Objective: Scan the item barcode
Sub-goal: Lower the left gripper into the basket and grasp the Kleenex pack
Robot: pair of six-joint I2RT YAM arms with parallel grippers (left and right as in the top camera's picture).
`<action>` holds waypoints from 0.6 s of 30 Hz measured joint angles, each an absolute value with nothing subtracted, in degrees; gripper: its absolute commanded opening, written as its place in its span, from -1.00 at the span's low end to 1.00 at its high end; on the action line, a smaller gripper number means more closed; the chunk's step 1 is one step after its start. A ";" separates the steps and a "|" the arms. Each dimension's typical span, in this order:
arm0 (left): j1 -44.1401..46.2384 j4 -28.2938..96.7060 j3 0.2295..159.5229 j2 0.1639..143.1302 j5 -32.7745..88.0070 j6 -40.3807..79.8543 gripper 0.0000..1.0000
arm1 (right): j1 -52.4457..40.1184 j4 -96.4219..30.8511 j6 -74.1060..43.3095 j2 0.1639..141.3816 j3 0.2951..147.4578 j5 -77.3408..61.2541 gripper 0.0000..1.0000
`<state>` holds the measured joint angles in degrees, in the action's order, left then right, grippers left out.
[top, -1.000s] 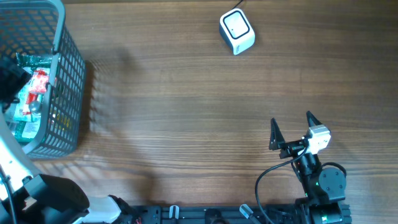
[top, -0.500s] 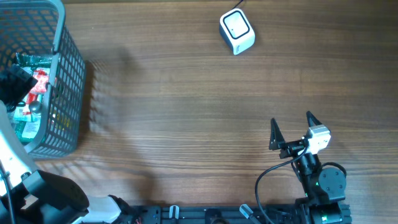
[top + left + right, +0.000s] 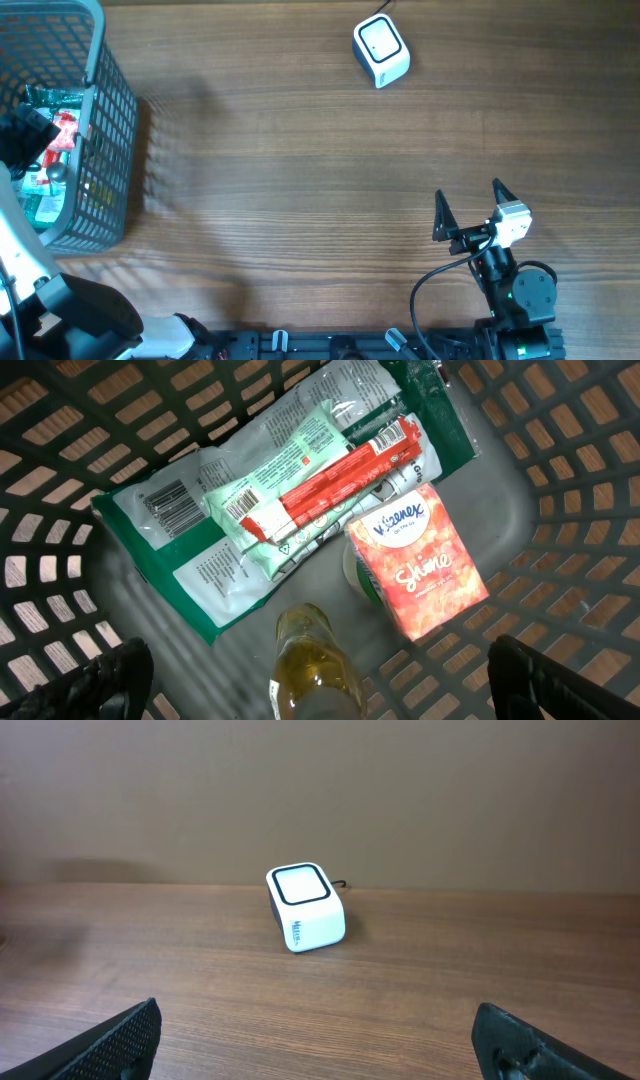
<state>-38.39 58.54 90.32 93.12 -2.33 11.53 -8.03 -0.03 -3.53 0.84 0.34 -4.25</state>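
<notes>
Bare wooden table (image 3: 300, 180), grain running left to right.

Far left: grey mesh basket (image 3: 112, 120). My left gripper (image 3: 325, 678) hangs inside it, fingers spread wide, nothing between them. The goods to be scanned lie straight below this hand.

Wrist view, left to right:
- Long green packet (image 3: 150, 550), flat on the basket floor. Its long axis runs on a diagonal, near left to far right. A barcode faces up near its left end.
- Mint packet (image 3: 260, 485) and red stick (image 3: 345, 470) lie on top of it, on the same diagonal.
- Bottle of yellowish liquid (image 3: 312, 660) sits directly between my fingertips and is the closest thing to the hand.
- Orange tissue pack (image 3: 417, 560), just right of the bottle, rests tilted on something green I cannot make out.

My guess: the bottle needs only a straight drop. The diagonal packets would want a wrist turn first.

Further right is open table, then the white scanner (image 3: 381, 50) on the far side, right of centre, window up, well apart from the basket.

Near right: my right gripper (image 3: 468, 205), spread and empty, with the scanner dead ahead in its wrist view.

The left arm is much nearer the items and the right arm nearer the scanner. Any pick must travel rightward.
</notes>
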 measured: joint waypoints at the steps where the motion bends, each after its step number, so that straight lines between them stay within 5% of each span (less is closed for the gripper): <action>1: -38.39 58.54 90.32 93.12 -2.33 11.53 1.00 | -8.03 -0.03 -3.53 0.84 0.34 -4.25 1.00; 18: -38.39 56.84 90.30 93.12 -2.31 9.04 1.00 | -8.03 -0.03 -3.53 0.84 0.34 -4.25 1.00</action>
<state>-38.39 56.84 90.30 93.12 -2.31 9.04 -8.03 -0.03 -3.53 0.84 0.34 -4.25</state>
